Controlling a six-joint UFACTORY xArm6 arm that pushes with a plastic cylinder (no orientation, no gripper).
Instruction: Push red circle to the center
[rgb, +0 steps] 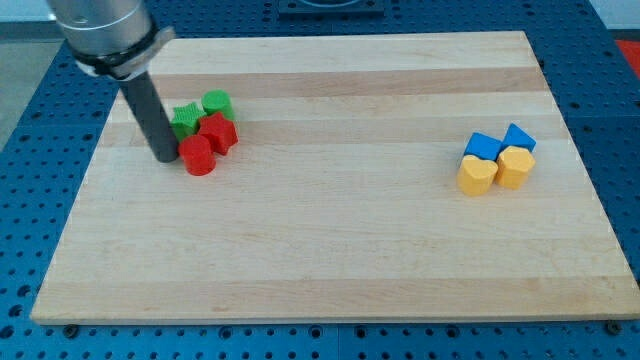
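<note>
The red circle (198, 156) lies on the wooden board (330, 240) at the view's left, well left of the board's middle. My tip (165, 158) stands just left of it, touching or nearly touching its left side. A red star-shaped block (218, 132) sits right behind the red circle, up and to the right. A green star-shaped block (185, 121) and a green round block (216, 103) sit above them, partly hidden by the rod.
At the view's right is a tight cluster: a blue block (483, 146), a blue triangular block (519, 136), a yellow heart-shaped block (477, 174) and a yellow block (515, 166). Blue perforated table surrounds the board.
</note>
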